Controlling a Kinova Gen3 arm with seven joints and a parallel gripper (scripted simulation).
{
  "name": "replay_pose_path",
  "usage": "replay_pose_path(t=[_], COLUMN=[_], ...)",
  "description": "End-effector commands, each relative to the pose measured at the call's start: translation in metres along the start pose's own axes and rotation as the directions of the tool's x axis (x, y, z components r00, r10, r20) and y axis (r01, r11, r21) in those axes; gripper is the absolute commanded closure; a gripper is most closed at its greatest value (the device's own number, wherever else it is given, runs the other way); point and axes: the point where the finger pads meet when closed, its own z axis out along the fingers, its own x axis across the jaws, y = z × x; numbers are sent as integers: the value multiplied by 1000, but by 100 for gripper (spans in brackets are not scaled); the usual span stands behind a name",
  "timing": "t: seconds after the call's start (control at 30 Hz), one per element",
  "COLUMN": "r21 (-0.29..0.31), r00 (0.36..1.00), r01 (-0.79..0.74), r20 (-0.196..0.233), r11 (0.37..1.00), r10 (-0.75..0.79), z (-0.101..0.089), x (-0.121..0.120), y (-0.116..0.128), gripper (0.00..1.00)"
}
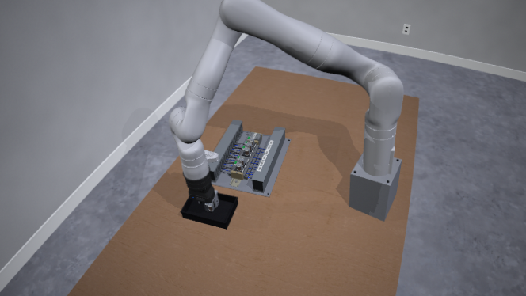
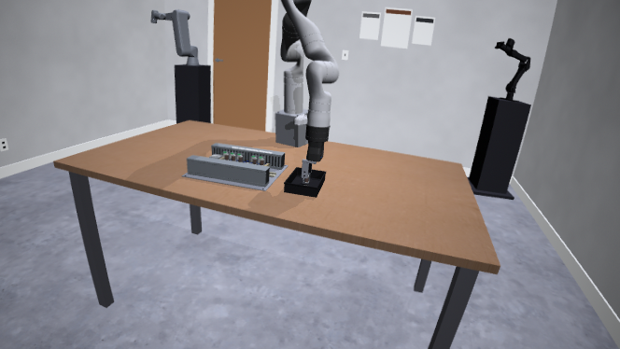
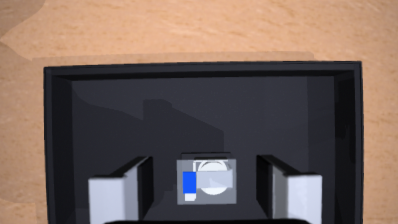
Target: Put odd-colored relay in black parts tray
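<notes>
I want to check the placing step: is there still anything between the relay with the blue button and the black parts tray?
Nothing visible. The relay already lies on the floor of the black parts tray. The gripper is open, with gaps between its fingers and the relay.

One relay (image 3: 207, 181) with a blue button in one black parts tray (image 3: 200, 69) (wrist view); one relay panel (image 1: 279, 160); one tabletop (image 1: 309, 245).
</notes>
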Motion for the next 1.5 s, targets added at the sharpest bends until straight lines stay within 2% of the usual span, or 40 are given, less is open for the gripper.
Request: replay_pose_path(t=[0.0, 1.47], r21=[-1, -1], r00=[1000, 1000], r01=[0, 0], r20=[2, 2], r11=[1000, 1000], r10=[0, 0], z=[-3, -15], x=[-1, -1], y=[0, 0], gripper=[2, 2])
